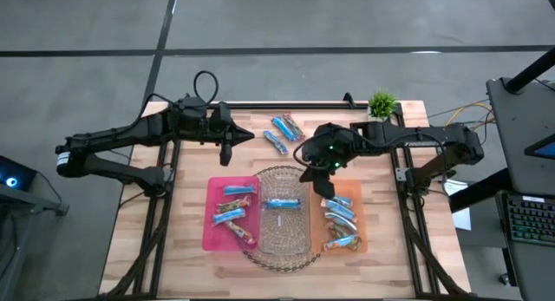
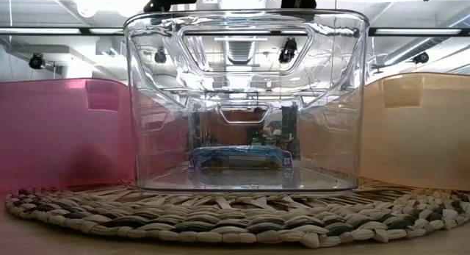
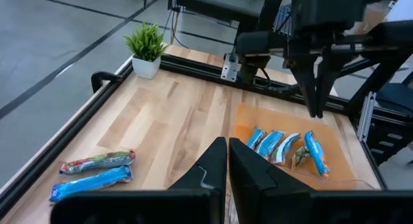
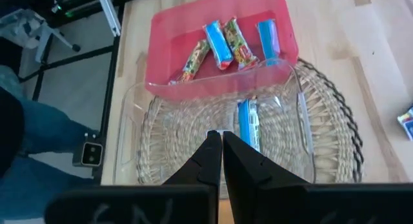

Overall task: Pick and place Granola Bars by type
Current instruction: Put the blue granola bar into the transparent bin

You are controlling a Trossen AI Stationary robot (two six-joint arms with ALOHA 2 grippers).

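from above, the wooden table (image 1: 173, 240) carries a pink bin (image 1: 211, 219), a clear bin (image 1: 284, 216) on a round woven mat (image 1: 260, 256), and an orange bin (image 1: 349, 190), side by side. the pink bin holds several granola bars (image 1: 236, 212), blue and brown mixed; the orange bin holds more. one blue bar (image 1: 282, 204) lies in the clear bin. three loose bars (image 1: 284, 129) lie on the bare wood behind the bins, near a small potted plant (image 1: 382, 103). the left gripper (image 1: 227, 150) hangs above the wood behind the pink bin. the right gripper (image 1: 323, 185) hovers at the clear bin's edge beside the orange bin.

at table height, the blue bar (image 2: 240, 156) rests flat on the clear bin's (image 2: 246, 34) floor, pink and orange walls either side.

the left wrist camera shows its fingers (image 3: 210, 169) pressed together, holding nothing, with two bars (image 3: 95, 173) on the wood.

the right wrist camera shows its fingers (image 4: 210, 156) pressed together, empty, above the clear bin (image 4: 132, 130).
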